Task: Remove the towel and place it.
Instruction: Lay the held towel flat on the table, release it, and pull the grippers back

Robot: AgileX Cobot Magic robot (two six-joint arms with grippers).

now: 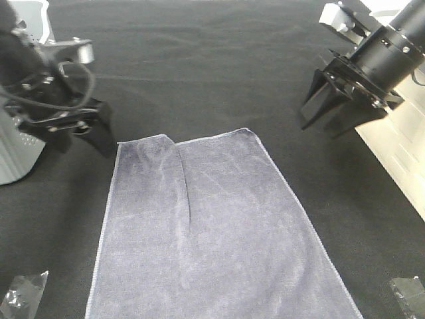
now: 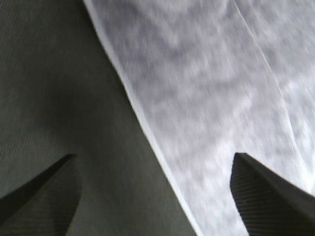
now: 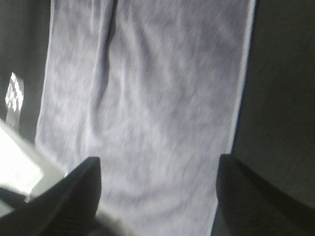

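Two pincers hover, jaws apart and empty: left pincer [image 1: 89, 136] and right pincer [image 1: 325, 121], near the far corners of a large grey-lavender terry towel [image 1: 219, 232] lying flat on the black-clothed bench [image 1: 219, 73]. Seemingly the approach; next calls for descending and pinching both corners.

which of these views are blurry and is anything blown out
Exterior high view: sharp, evenly lit, crease in the towel clear. Left wrist view: soft and smeared, towel nearly washed to white. Right wrist view: blurred too, with one blown-out white patch at the frame edge.
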